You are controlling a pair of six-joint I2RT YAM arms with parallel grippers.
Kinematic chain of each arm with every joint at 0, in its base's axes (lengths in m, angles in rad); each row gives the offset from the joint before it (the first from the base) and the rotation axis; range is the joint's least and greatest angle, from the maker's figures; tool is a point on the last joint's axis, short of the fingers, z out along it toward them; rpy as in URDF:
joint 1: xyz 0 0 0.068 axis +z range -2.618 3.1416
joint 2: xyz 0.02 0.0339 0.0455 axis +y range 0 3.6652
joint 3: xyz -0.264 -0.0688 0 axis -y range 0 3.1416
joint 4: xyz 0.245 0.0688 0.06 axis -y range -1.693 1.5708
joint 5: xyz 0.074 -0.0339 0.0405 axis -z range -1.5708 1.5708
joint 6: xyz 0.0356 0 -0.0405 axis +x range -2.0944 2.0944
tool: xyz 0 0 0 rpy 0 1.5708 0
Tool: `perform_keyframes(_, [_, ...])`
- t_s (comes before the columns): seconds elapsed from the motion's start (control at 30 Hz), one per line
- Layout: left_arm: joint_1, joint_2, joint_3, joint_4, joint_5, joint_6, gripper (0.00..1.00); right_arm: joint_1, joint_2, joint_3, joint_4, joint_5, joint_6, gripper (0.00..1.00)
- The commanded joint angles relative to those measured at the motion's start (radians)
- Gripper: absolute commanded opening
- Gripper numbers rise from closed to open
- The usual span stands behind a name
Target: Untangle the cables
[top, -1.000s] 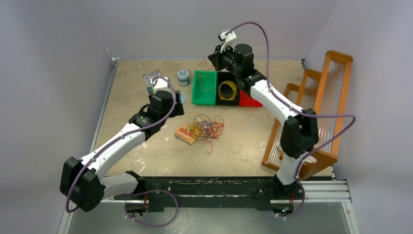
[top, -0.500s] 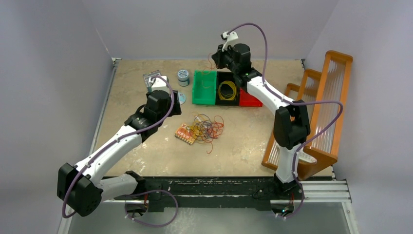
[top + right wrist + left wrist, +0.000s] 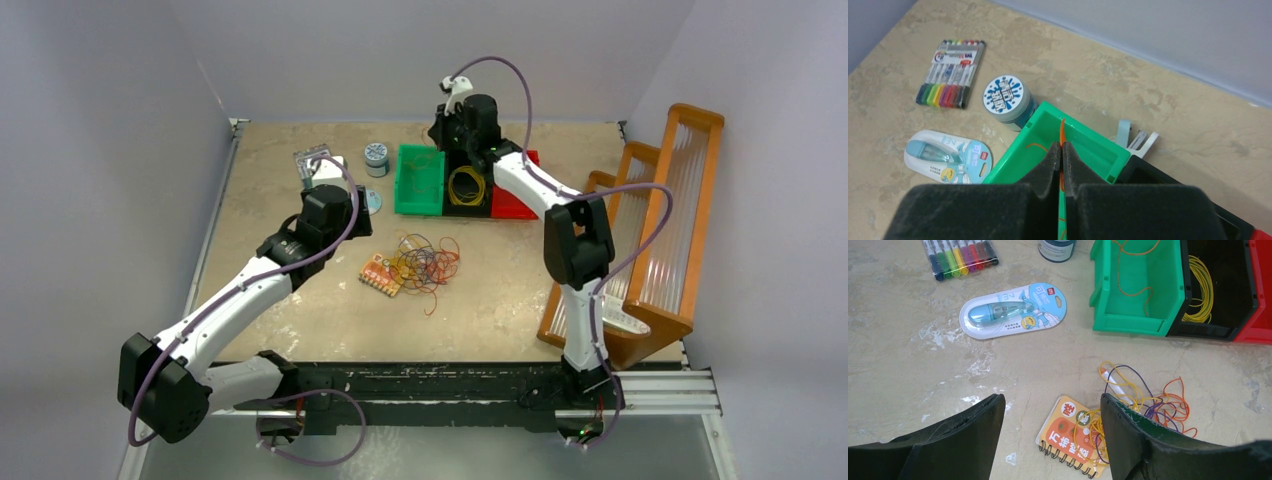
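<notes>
The cables (image 3: 425, 262) lie as a loose tangle of yellow, orange and purple loops mid-table, also in the left wrist view (image 3: 1148, 400). My left gripper (image 3: 1050, 402) hovers open just left of them, behind a small notebook (image 3: 1073, 437), with nothing between its fingers; from above it (image 3: 364, 220) sits left of the tangle. At the back, my right gripper (image 3: 1062, 147) is shut on one thin orange cable (image 3: 1063, 131) above the green bin (image 3: 1088, 137). The same orange cable (image 3: 1128, 270) trails into that bin. A yellow coil (image 3: 466, 186) rests in the black bin.
A red bin (image 3: 515, 205) adjoins the black one. A marker pack (image 3: 950, 75), a round jar (image 3: 1005, 100) and a blue correction-tape card (image 3: 1013, 310) lie left of the bins. An orange rack (image 3: 660, 230) stands along the right edge. A white pen (image 3: 1115, 385) lies under the tangle.
My right arm has come down, bringing the pinched orange cable lower over the green bin. My left arm shifted slightly, then stayed put.
</notes>
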Motion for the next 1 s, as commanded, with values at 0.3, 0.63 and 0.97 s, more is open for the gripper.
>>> perform_keyframes(0.3, [0.002, 0.013, 0.052, 0.01, -0.015, 0.022, 0.68, 0.002, 0.213, 0.242, -0.194, -0.099, -0.044, 0.09])
perform_keyframes(0.63, [0.002, 0.005, 0.039, 0.021, -0.001, 0.017, 0.74, 0.001, 0.113, 0.148, -0.125, -0.113, -0.046, 0.33])
perform_keyframes(0.97, [0.001, -0.008, 0.017, 0.068, 0.051, 0.02, 0.82, 0.002, -0.107, -0.042, -0.054, -0.021, -0.059, 0.44])
